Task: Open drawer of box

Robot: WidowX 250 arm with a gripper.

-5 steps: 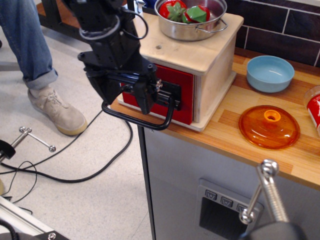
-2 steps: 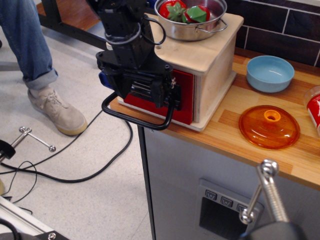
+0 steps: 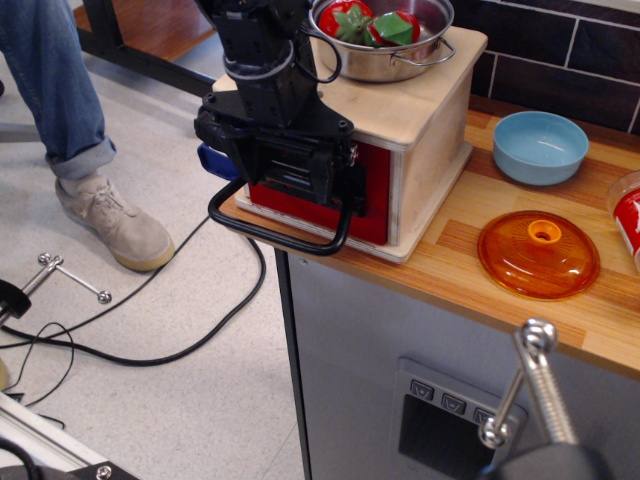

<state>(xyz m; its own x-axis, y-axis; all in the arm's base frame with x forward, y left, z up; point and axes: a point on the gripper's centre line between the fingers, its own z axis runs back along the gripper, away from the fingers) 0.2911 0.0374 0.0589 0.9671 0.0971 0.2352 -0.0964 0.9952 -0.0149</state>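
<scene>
The pale plywood box (image 3: 430,110) stands on the wooden counter at its left end. Its red drawer (image 3: 373,205) looks pushed in, flush with the box front. The large black loop handle (image 3: 285,242) hangs out below the drawer front, over the counter's edge. My black gripper (image 3: 315,180) is pressed close against the drawer front, just above the loop, and hides most of the red face and the black plate. Its fingers blend into the dark body, but they are open.
A steel pot (image 3: 385,45) with red and green toy vegetables sits on the box. A blue bowl (image 3: 540,145) and an orange lid (image 3: 538,253) lie on the counter to the right. A person's leg (image 3: 60,80) and cables (image 3: 150,350) are on the floor to the left. A metal rod (image 3: 540,385) stands in the foreground.
My gripper has moved right and in toward the drawer front and now covers most of it. The drawer and loop handle have stayed about where they were.
</scene>
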